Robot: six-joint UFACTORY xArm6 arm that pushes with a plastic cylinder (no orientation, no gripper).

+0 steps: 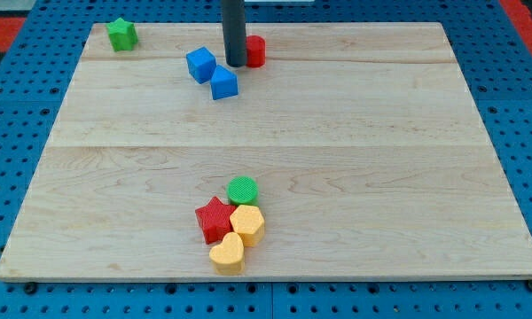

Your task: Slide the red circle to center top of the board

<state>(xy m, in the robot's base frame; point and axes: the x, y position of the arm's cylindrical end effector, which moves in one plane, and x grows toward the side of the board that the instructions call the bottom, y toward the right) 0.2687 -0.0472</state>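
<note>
Red circle [255, 51] top centre | my tip [235, 64] seemingly touching its left | tool: bare rod, nothing pinched

Wooden board [355, 133] carries blue, red, green and yellow blocks.

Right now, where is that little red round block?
The red circle sits near the view's top, close to the board's centre line, immediately right of my tip, which partly hides it. The two blue blocks lie to its left.

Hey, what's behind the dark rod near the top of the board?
A red block shows to the right of my tip; the rod hides its left part, but its shape is clearly round.
</note>
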